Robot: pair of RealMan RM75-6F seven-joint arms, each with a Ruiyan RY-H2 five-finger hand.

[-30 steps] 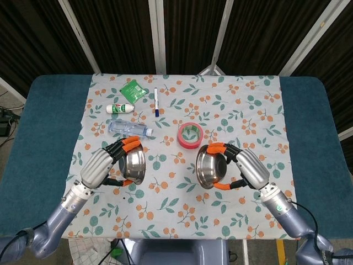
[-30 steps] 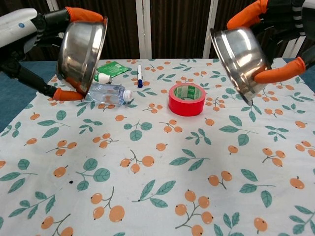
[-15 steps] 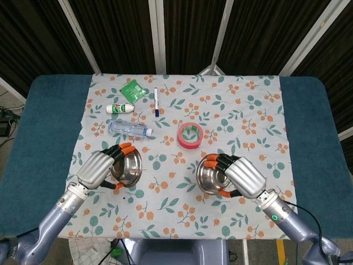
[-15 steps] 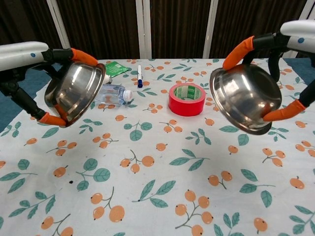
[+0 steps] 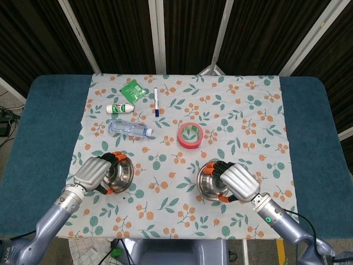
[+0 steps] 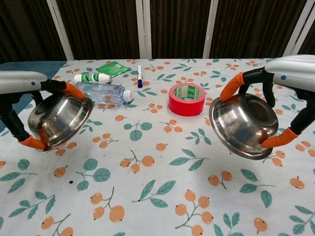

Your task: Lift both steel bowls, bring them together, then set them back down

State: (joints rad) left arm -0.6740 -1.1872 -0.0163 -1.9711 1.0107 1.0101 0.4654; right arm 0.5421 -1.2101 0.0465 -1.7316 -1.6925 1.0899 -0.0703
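Two steel bowls are held tilted above the floral cloth, well apart. My left hand (image 5: 95, 172) (image 6: 22, 96) grips the left steel bowl (image 5: 118, 172) (image 6: 58, 121) by its rim, with orange fingertips over the top edge and under the bottom. The right steel bowl (image 5: 209, 183) (image 6: 243, 126) is gripped the same way by my right hand (image 5: 237, 182) (image 6: 288, 78). Both bowls tip toward the middle of the table. In the chest view both hang clear of the cloth.
A red tape roll (image 5: 190, 135) (image 6: 187, 99) lies between and beyond the bowls. Further back left lie a clear water bottle (image 5: 128, 128) (image 6: 103, 92), a small white bottle (image 5: 119, 109), a green packet (image 5: 133, 90) and a marker (image 5: 156, 101). The floral cloth (image 5: 242, 116) covers the blue table.
Both hands have lowered their bowls toward the cloth and drawn them nearer the table's front edge. The bowls have tipped from nearly on edge to a flatter tilt.
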